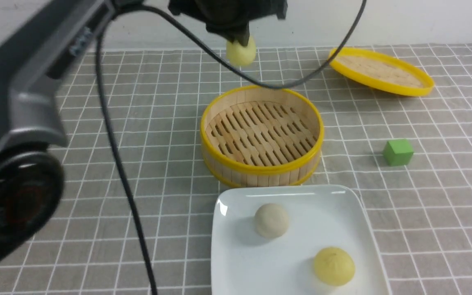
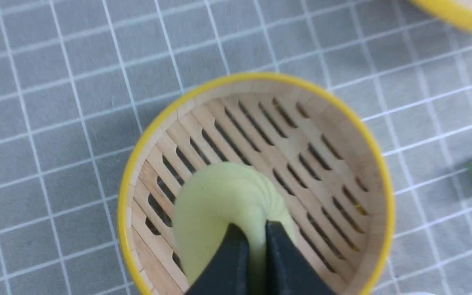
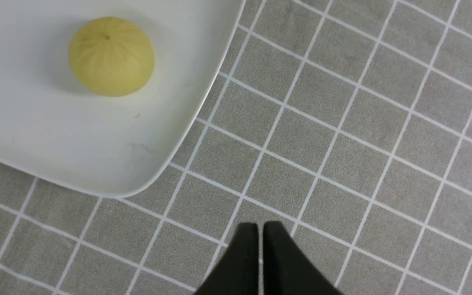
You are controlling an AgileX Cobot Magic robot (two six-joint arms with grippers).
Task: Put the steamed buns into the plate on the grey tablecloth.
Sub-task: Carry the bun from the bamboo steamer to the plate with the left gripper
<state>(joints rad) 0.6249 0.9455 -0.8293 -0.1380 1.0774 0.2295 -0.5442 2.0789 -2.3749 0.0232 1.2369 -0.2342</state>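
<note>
Pinched between the closed jaws of the left end effector [image 1: 242,39]: the held bun [image 1: 241,53], pale yellow, hanging in the air above and behind the far rim of the steamer basket [image 1: 260,169]. Seen from the left wrist against the basket's slatted floor, clear of the slats. Gripped at the crown, pleats swirling up toward the fingertips [image 2: 236,246], dome top facing the end effector and rounded body hanging below. Round in outline, as wide one way as the other.

On the plate [image 1: 228,262], near the front edge of the table: the off-white bun [image 1: 271,220] towards the plate's middle, and the second yellow bun [image 1: 334,266] towards its right front corner, well apart from each other. Both sitting flat side down, crowns up, pleats radiating from the top.

At the lower right, beside the plate's corner and low over the cloth: the right end effector [image 3: 260,229], jaws drawn together to a thin slit, gripping nothing.

Underneath everything, the grey tablecloth [image 1: 158,123], smooth, with thin white grid lines. Further right, the green cube [image 1: 398,152]; at the back right, the basket's lid [image 1: 381,71], tilted. Beyond the cloth's far edge, a plain pale wall. Across the front view, a looping black cable [image 1: 115,147].
</note>
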